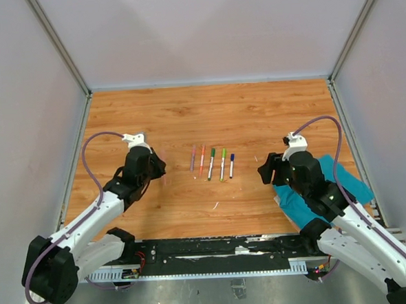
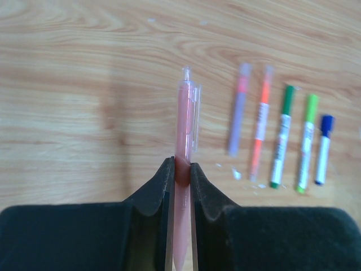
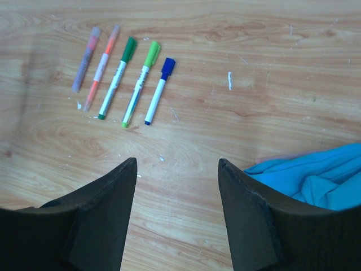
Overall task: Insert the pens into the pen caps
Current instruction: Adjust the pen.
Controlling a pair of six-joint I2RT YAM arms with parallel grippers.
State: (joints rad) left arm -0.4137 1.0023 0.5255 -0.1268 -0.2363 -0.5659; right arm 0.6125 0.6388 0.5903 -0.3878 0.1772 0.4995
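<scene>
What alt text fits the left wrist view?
The left gripper is shut on a pink pen above the wooden table. To its right, in a row: purple pen, orange pen, green pen, light green pen, blue pen.

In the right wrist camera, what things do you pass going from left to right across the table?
purple pen → orange pen → dark green pen → light green pen → blue pen → teal cloth

crumpled teal cloth [image 1: 357, 186] on wooden table's [image 1: 187, 111] right side, small white scrap [image 1: 215, 206], pale walls [image 1: 202, 28] around
</scene>
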